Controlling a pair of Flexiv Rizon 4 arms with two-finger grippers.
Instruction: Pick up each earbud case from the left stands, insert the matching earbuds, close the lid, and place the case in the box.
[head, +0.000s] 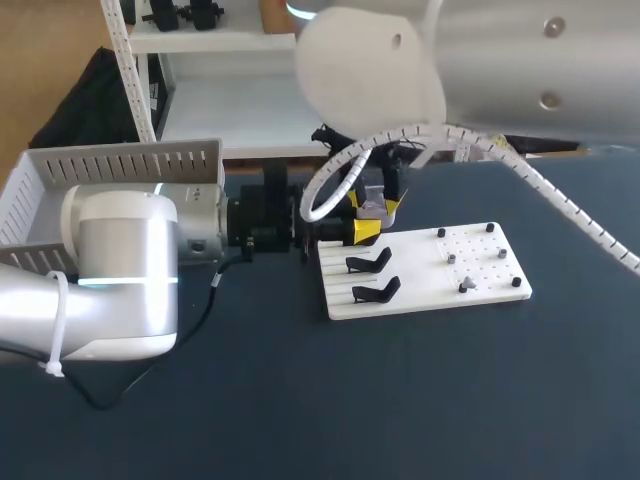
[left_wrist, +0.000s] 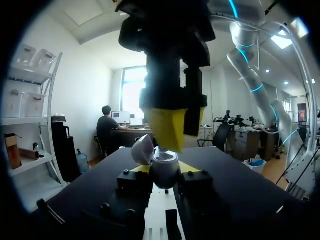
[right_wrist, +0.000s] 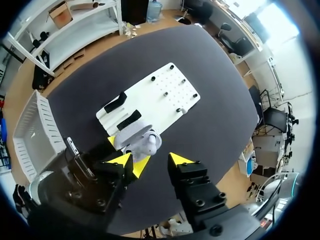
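Head view: my left pincer (head: 362, 228) sits at the far left corner of the white board (head: 425, 278) on the dark counter (head: 300, 400). My right pincer (head: 388, 204) hangs just above it. The earbud case is mostly hidden between them here. Two black stands (head: 368, 262) on the board are empty, and small pegs (head: 470, 258) dot its right part. Earbuds are too small to tell. The slatted white box (head: 110, 165) is well apart at the left, behind my left arm. Left wrist view: the earbud case (left_wrist: 164, 169) is clamped between my left pincer's two yellow tips, touched from both sides. Its lid (left_wrist: 142, 148) is flipped open and tilted to one side, and one yellow finger of the right pincer is right over the open case. Right wrist view: the right pincer's tips are spread wide with nothing between them, and the case lies just ahead of them, above the board's edge. Handling, my guess: the case is light, hard and glossy with a rounded shell, so it is likely slippery. The hinge is the weak spot, so I'd squeeze the body on its flatter sides below the seam, never the lid. No brand, label or writing readable on the case, board or box.
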